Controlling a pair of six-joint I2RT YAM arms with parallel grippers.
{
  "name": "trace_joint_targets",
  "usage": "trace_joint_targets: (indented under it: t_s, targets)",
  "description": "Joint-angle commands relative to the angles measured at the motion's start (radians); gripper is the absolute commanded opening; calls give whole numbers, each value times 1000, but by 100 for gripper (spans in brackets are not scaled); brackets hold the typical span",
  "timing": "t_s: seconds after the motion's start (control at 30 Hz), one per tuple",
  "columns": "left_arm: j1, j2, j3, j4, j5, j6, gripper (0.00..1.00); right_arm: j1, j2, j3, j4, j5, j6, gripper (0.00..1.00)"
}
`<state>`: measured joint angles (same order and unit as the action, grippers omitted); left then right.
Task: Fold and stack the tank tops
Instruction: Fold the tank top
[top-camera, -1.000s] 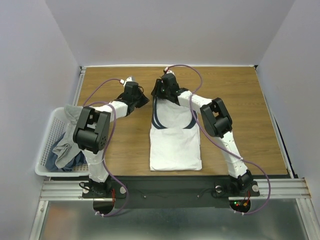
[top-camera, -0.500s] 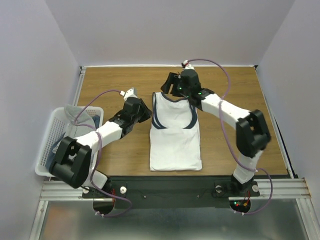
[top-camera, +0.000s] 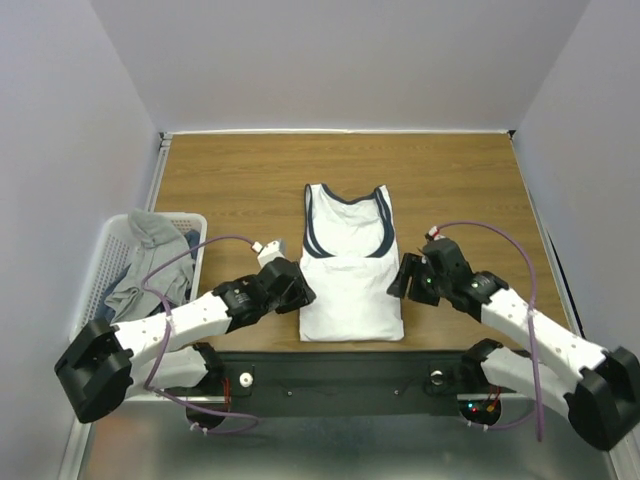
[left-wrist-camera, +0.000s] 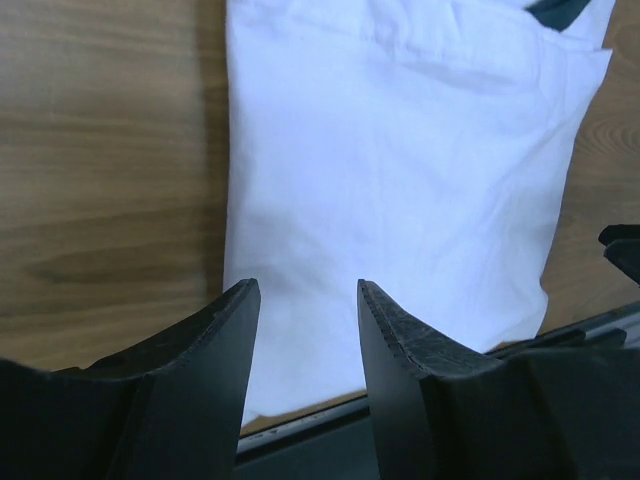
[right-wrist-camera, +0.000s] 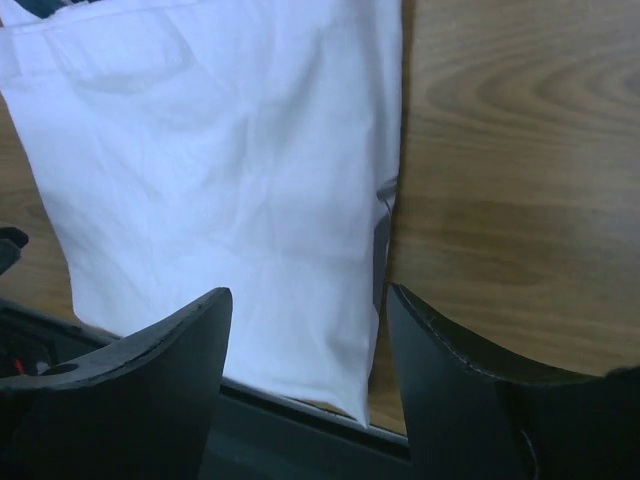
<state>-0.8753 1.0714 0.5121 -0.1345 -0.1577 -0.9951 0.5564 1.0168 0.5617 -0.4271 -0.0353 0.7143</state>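
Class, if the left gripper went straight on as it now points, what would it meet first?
Probably the left gripper would meet the white tank top near its left edge, though depth is unclear.

Overhead camera looks down from behind my bases, taking in the whole table (top-camera: 480, 180). Left wrist camera hangs close over the white tank top (left-wrist-camera: 400, 200), near left corner; right wrist camera, the near right. All three share that hem.

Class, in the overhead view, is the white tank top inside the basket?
No, the white tank top lies flat on the table, outside the basket.
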Motion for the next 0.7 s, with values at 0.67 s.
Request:
trace_joint_targets:
  t_s: [0.67]
  targets:
    - [-139, -209, -153, -238, 135, -326, 65, -1, -316, -220, -283, -183, 234, 61]
